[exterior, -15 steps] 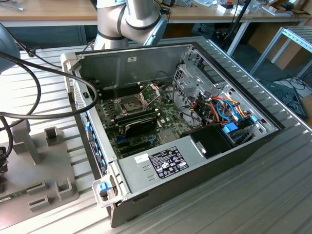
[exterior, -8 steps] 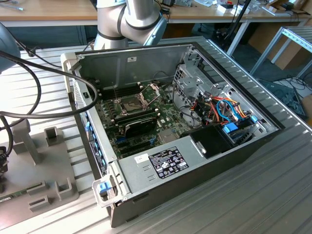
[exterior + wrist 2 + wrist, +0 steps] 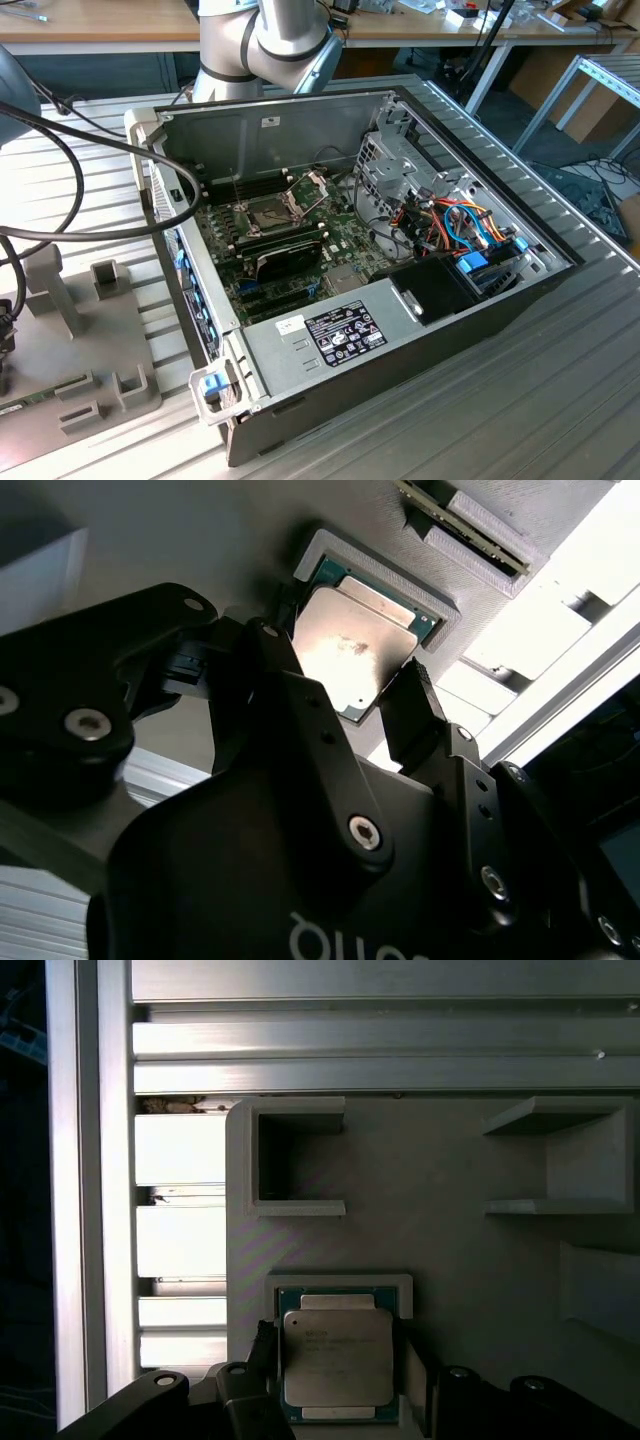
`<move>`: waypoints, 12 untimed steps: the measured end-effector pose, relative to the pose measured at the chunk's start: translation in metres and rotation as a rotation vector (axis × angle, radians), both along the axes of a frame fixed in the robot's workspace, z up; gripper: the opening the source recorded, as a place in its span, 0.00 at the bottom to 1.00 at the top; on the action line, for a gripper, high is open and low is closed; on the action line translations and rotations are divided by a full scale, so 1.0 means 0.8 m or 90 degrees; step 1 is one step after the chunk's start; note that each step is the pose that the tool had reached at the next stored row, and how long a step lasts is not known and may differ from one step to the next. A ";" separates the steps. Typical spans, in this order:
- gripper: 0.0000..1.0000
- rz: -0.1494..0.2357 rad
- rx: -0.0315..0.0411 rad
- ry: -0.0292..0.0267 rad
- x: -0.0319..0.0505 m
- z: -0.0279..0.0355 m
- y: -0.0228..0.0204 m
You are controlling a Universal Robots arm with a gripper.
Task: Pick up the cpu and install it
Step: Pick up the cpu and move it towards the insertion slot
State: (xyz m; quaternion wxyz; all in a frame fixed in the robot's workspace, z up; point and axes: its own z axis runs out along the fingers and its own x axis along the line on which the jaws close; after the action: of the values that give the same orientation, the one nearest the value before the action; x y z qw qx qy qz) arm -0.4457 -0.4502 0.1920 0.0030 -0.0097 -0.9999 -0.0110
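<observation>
The cpu [image 3: 338,1358] is a small square chip with a pale metal top and a green rim. It lies flat in a shallow square recess of a grey holder plate [image 3: 450,1250]. In both wrist views my gripper [image 3: 338,1352] is low over it, closed on it, one black finger [image 3: 264,1352] on each side of the chip. The cpu is held between the fingertips of the gripper [image 3: 345,655]. In the exterior view the open pc case [image 3: 420,330] holds the green motherboard [image 3: 335,240], whose dark socket [image 3: 268,212] has its metal frame [image 3: 310,186] hinged up.
The grey holder plate [image 3: 95,330] with raised brackets lies on the slatted aluminium table at the exterior view's left, beside the case. Thick black cables [image 3: 90,140] hang over it. The arm's base [image 3: 260,40] stands behind the case. Drive cage and coloured wires [image 3: 450,225] fill the case's right half.
</observation>
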 end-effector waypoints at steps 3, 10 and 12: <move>0.60 0.000 0.0000 0.0000 0.000 0.0000 0.0000; 0.55 0.000 0.0000 0.0000 0.000 -0.0001 0.0000; 0.55 0.000 0.0000 0.0000 0.000 -0.0002 0.0000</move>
State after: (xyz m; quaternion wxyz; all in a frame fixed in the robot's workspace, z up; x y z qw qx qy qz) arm -0.4457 -0.4502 0.1919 0.0030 -0.0097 -0.9999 -0.0110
